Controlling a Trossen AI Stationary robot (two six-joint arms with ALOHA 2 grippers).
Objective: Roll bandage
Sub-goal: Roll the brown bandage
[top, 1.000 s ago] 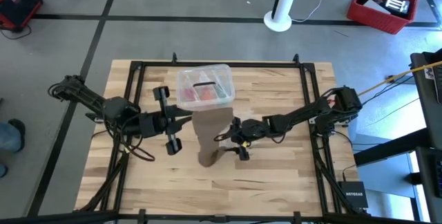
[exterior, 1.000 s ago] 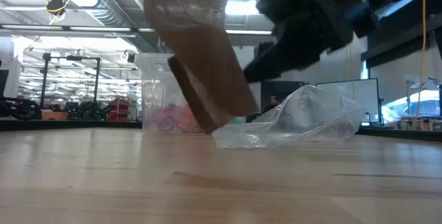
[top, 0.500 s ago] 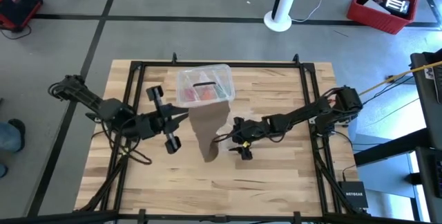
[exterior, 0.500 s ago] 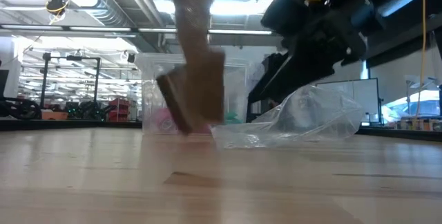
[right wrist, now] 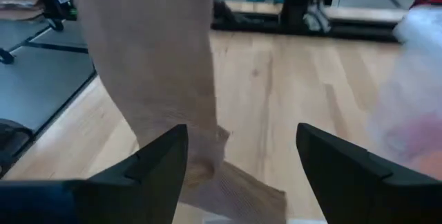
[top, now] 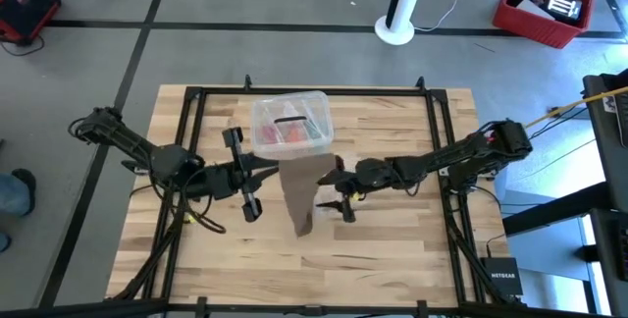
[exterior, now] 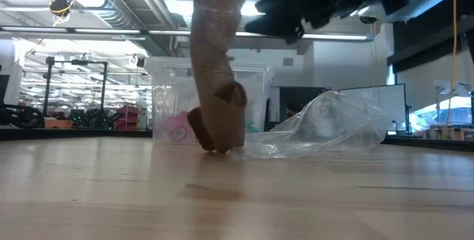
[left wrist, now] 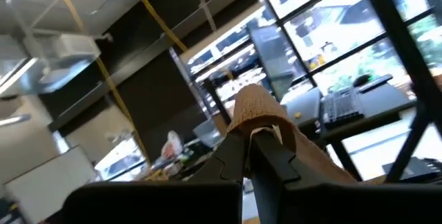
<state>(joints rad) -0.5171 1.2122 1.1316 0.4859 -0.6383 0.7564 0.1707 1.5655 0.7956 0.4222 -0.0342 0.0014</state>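
Your pale wooden surface [top: 392, 249] carries a clear plastic box [top: 290, 122] just beyond the left claw [top: 263, 169]. A crinkled clear bag [exterior: 333, 125] lies beside that box. The bandage [top: 302, 192] hangs between both claws, its lower end resting bunched on the wood beside the right claw [top: 334, 188].

Matt woven bandage [exterior: 216, 84] — (wood table [top: 392, 235])

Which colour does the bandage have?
The bandage is dull brown-tan, plain without pattern; the low view shows it best.

Hanging bandage [top: 300, 192] and clear box [top: 289, 122] seemingly block mid-table passage.
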